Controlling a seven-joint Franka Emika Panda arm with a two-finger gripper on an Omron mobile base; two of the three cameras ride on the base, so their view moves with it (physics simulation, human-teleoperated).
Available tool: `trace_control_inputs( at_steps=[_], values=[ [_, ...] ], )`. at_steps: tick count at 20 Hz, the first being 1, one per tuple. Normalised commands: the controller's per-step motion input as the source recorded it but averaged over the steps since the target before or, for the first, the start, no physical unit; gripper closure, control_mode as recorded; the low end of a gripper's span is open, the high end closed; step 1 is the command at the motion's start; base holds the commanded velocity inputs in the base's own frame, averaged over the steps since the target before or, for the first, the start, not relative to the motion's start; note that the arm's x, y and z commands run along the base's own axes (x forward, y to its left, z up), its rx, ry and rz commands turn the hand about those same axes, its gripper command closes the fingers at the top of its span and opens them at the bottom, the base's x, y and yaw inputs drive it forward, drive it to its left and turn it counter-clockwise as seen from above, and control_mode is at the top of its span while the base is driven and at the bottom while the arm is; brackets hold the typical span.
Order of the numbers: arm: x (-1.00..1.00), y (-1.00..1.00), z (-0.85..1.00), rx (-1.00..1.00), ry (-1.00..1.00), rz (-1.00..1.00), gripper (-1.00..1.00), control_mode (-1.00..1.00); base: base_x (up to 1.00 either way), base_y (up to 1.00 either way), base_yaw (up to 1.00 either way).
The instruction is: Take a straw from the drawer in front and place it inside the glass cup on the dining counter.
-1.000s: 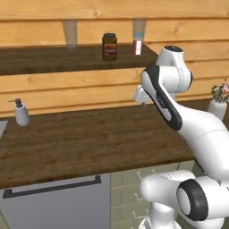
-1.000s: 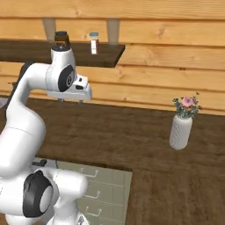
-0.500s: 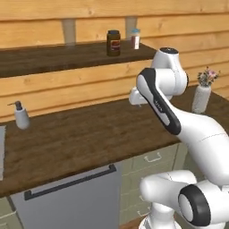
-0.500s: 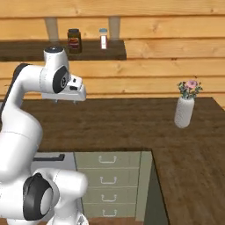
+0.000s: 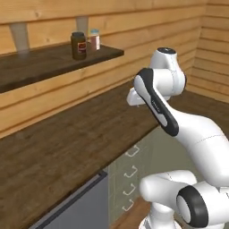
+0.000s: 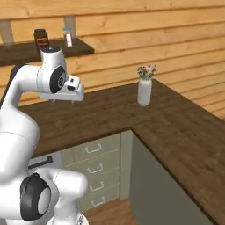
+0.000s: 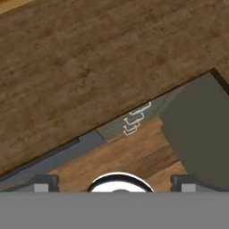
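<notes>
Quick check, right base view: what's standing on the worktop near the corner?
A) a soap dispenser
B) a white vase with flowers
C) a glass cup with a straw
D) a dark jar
B: a white vase holding pink flowers stands upright on the dark wooden worktop near the corner, while the dark jar sits up on the wall shelf.

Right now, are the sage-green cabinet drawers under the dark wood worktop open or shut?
Shut. All four sage-green drawer fronts sit flush in the cabinet, their light handles stacked in line, beneath the dark wood worktop.
</notes>
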Motion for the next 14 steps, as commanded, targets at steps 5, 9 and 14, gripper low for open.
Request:
trace_control_inputs(
  at_steps=[5,9,14],
  values=[
    [0.0,0.0,0.0,0.0,0.0,0.0,-1.0,1.0,0.0,0.74,-0.62],
    [0.0,0.0,0.0,0.0,0.0,0.0,-1.0,1.0,-0.08,0.82,-0.57],
    [0.0,0.0,0.0,0.0,0.0,0.0,-1.0,1.0,-0.17,0.72,-0.54]
  ],
)
